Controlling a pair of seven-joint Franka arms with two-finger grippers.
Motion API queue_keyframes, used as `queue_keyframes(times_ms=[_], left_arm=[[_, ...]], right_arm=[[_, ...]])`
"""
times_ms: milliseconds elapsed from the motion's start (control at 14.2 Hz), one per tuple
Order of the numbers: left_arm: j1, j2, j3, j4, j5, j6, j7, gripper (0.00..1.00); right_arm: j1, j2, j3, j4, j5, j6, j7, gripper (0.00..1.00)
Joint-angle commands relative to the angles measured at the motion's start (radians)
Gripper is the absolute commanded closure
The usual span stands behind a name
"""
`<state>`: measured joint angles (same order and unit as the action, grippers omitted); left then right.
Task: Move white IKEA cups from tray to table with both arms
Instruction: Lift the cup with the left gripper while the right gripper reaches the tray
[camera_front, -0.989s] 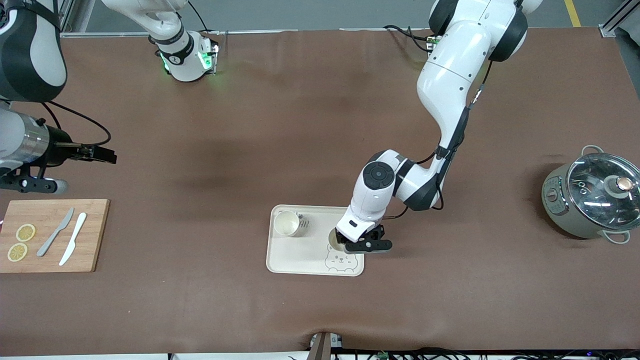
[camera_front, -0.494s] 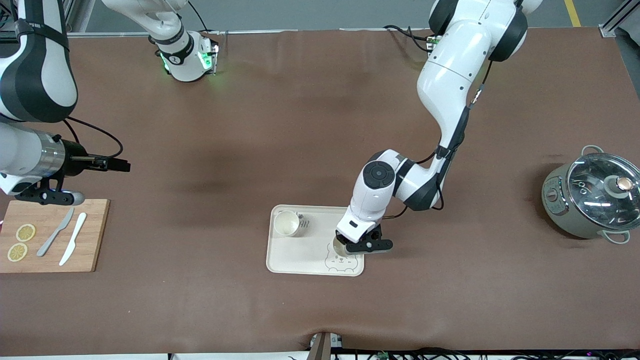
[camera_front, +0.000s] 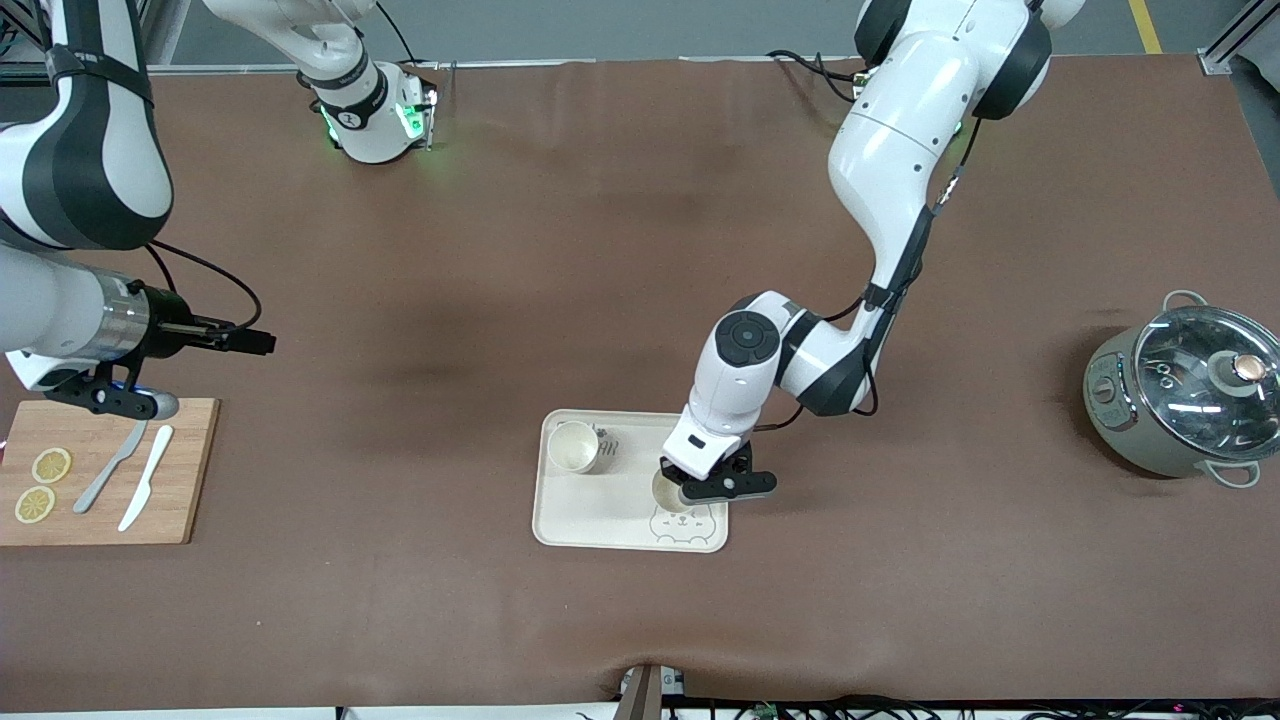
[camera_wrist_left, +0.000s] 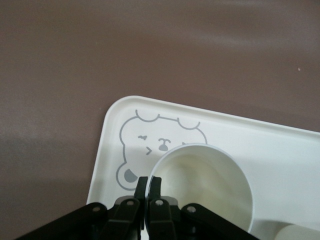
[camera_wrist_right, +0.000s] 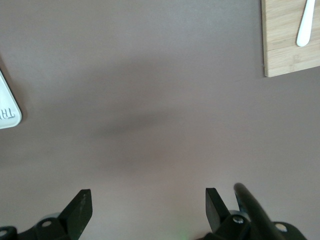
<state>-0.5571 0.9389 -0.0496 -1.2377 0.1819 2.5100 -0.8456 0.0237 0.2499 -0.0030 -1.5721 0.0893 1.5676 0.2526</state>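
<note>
The table carried a pot at the left arm's end and a board at the right arm's end, with two knives and two lemon slices lying on the board. The left arm reached down to the tray, which sat near the table's middle, toward the front camera. The right arm hung over the table's bare top at its own end, just above the board's edge. On the tray stood two cups: one cup upright in the corner farther from the camera, toward the right arm's end, and the other cup by the printed bear, nearer the camera. The left gripper pinched that second cup's rim, one finger inside the wall and one outside, closed tight on it. The right gripper held nothing, its fingers spread wide over bare table.
</note>
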Motion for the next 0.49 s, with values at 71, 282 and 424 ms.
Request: queue_keyframes(times_ms=[71, 282, 424], left_arm=[[-0.006, -0.019, 0.004, -0.009, 0.013, -0.010, -0.030, 1.00], [-0.004, -0.020, 0.005, -0.009, 0.014, -0.014, -0.030, 1.00], [0.000, -0.035, 0.005, -0.009, 0.019, -0.043, -0.026, 1.00]], right_arm=[[0.005, 0.028, 0.001, 0.015, 0.072, 0.018, 0.074, 0.00], [0.028, 0.045, 0.001, 0.015, 0.075, 0.048, 0.124, 0.00], [0.053, 0.057, 0.001, 0.015, 0.075, 0.077, 0.169, 0.00]])
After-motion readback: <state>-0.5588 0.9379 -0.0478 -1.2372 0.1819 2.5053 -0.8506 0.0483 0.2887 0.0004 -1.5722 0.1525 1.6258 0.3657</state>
